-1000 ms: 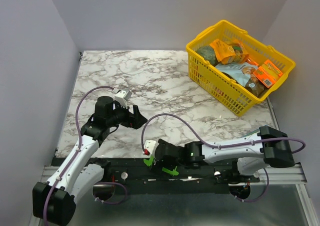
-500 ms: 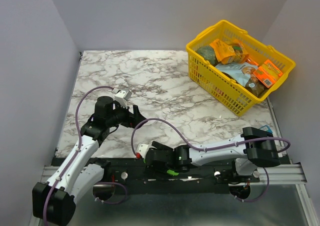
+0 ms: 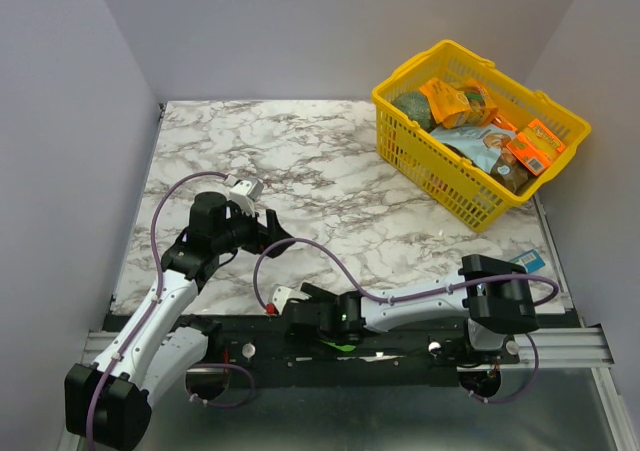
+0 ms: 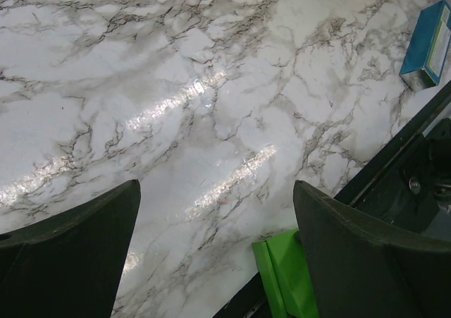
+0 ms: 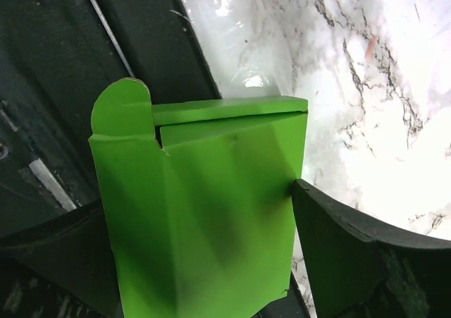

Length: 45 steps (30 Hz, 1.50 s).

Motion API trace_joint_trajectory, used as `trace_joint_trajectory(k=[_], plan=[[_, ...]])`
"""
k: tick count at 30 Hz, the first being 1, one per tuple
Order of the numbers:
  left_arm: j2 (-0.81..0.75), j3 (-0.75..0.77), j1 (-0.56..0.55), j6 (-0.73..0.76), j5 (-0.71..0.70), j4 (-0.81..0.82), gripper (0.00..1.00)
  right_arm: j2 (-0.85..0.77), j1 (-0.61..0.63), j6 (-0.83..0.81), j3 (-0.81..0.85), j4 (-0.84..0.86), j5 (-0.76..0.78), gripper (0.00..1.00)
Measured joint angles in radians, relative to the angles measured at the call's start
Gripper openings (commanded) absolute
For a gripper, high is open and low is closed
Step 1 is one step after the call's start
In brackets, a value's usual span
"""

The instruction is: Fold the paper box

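Right wrist: paper box (image 5: 225,142) within right end effector (image 5: 196,204), grasp unclear; nearly hidden overhead

Marble-patterned table (image 3: 300,161), white with grey veins. Yellow basket (image 3: 440,186) stands on it, upper right of frame. Blue-and-white pack (image 3: 527,261) lies flat at right edge. Green paper box (image 5: 211,212) at near edge, bottom centre; contact with marble unclear

Bright light, glare on marble table (image 4: 190,99), shadowed paper box (image 5: 211,212)
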Motion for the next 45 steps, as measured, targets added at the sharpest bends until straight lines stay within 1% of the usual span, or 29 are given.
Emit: trace_joint_trajectory(k=[3,5,6,10,13,18,22,26,30,34,37,39,45], plan=[[0.000,0.000,0.000,0.000,0.000,0.000,0.98,0.005,0.000,0.004,0.006,-0.005,0.024,0.63],[0.000,0.000,0.000,0.000,0.001,0.000,0.98,0.005,0.000,0.001,0.010,-0.005,0.033,0.60],[0.000,0.000,0.000,0.000,0.001,0.000,0.98,0.005,0.002,-0.002,0.010,-0.005,0.035,0.57],[0.000,0.000,0.000,0.000,0.003,0.002,0.98,0.004,0.005,-0.015,0.010,-0.006,0.038,0.52],[-0.003,0.000,0.000,0.000,0.008,0.008,0.98,-0.021,-0.005,-0.020,-0.008,-0.005,0.021,0.52],[-0.025,0.000,0.002,0.000,0.051,0.029,0.98,-0.174,-0.082,-0.021,-0.088,-0.019,-0.075,0.50],[-0.043,-0.002,0.004,-0.016,0.154,0.093,0.97,-0.344,-0.213,-0.021,-0.155,-0.007,-0.225,0.49],[-0.063,-0.039,0.004,-0.068,0.314,0.227,0.97,-0.485,-0.376,-0.026,-0.220,0.027,-0.413,0.47],[-0.067,-0.072,0.003,-0.119,0.437,0.331,0.97,-0.533,-0.513,-0.042,-0.257,0.052,-0.579,0.43],[-0.032,-0.074,-0.038,-0.134,0.502,0.390,0.97,-0.537,-0.613,-0.054,-0.292,0.084,-0.726,0.42],[0.015,-0.069,-0.086,-0.110,0.523,0.389,0.98,-0.536,-0.673,-0.062,-0.315,0.114,-0.831,0.41],[0.063,-0.054,-0.125,-0.061,0.524,0.353,0.99,-0.530,-0.708,-0.065,-0.324,0.133,-0.904,0.40],[0.174,-0.011,-0.222,0.053,0.527,0.261,0.99,-0.510,-0.739,-0.072,-0.325,0.179,-1.078,0.39]])
